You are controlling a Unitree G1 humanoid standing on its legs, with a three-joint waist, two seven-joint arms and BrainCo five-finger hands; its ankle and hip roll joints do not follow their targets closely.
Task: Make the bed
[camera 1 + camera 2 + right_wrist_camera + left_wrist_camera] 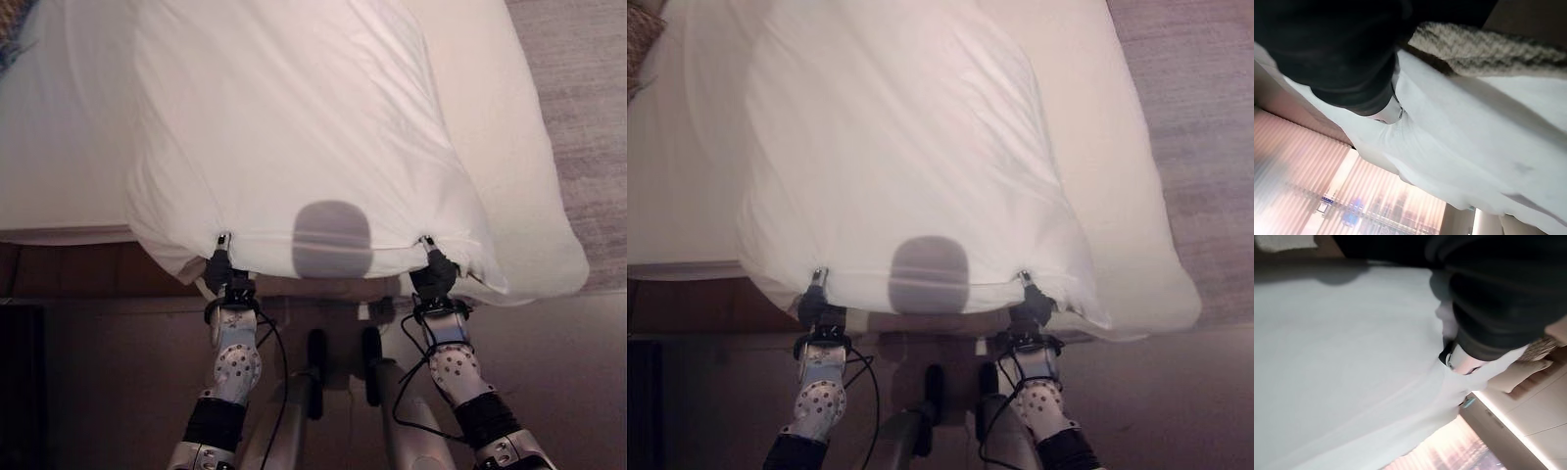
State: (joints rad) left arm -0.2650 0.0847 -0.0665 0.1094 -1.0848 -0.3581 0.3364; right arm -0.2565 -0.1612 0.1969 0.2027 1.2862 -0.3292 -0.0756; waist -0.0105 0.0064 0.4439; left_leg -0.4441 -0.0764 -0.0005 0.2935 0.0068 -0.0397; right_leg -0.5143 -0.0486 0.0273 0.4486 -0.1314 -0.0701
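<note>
A white duvet [294, 127] lies lengthwise over the bed [59, 157], its near edge lifted just past the foot of the mattress. My left hand [219, 266] pinches that edge at its left end, and my right hand [434, 274] pinches it at its right end. A fingertip of each shows on top of the cloth. Between the hands the edge runs nearly straight. The left wrist view has white cloth [1342, 372] bunched against the hand's dark cover. In the right wrist view the same cloth [1474, 142] is drawn tight past the hand.
The bed's wooden frame [78, 269] shows under the mattress at the left. Grey carpet [588, 98] runs along the bed's right side. A patterned knit throw [642, 44] lies at the far left corner. The duvet's right corner [549, 264] droops over the mattress edge.
</note>
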